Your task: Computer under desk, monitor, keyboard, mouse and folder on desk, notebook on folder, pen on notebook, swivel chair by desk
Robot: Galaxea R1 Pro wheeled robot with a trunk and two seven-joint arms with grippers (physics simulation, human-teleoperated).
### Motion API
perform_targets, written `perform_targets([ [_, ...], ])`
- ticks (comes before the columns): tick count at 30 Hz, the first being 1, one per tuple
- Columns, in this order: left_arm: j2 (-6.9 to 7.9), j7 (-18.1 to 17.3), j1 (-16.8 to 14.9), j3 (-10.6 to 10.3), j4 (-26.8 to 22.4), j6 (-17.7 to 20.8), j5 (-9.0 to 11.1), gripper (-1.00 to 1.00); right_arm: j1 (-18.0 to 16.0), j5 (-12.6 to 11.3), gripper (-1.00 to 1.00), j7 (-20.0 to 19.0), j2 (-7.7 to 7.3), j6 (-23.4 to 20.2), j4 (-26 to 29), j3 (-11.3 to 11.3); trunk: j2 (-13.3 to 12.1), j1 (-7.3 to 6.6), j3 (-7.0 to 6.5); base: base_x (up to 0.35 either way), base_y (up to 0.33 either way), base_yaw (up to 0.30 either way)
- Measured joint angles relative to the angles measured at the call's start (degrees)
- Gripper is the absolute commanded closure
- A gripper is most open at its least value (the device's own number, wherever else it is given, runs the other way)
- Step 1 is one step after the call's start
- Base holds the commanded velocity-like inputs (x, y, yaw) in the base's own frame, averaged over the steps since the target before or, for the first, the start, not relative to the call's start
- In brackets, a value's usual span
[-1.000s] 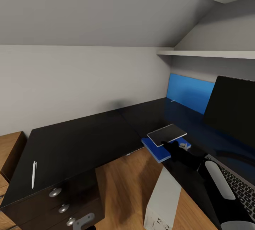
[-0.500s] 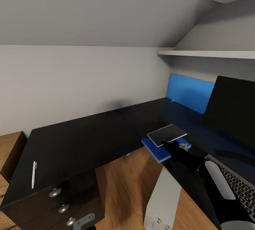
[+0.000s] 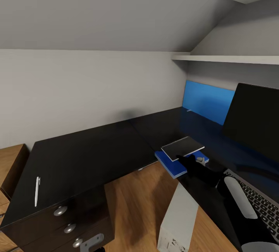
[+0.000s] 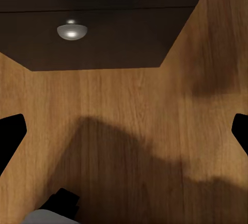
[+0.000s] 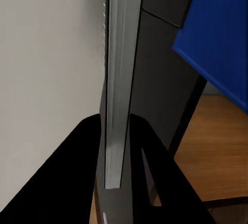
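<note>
Above folder (image 3: 175,165), notebook (image 3: 182,147), seemingly gripped edgewise

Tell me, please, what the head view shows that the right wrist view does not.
The head view adds the thin white pen on the glossy black desk, the wide black monitor, the silvery keyboard and the white tower computer. The right wrist view adds the right gripper clamping the thin grey notebook edge-on. Both share that notebook, the flat blue folder, the desk and wooden floor.
</note>
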State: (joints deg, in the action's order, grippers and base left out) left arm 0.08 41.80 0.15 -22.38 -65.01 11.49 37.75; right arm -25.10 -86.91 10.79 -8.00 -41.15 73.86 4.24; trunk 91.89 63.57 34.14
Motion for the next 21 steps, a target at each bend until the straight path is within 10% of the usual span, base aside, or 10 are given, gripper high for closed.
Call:
perform_targets([
  [21,0.0,-0.1,0.0,0.0,0.0,-2.7,0.1,-1.0,0.0,0.0,1.0,0.1,0.0,0.0,-1.8,0.0,0.0,0.0,0.0,0.0,0.0,0.0],
])
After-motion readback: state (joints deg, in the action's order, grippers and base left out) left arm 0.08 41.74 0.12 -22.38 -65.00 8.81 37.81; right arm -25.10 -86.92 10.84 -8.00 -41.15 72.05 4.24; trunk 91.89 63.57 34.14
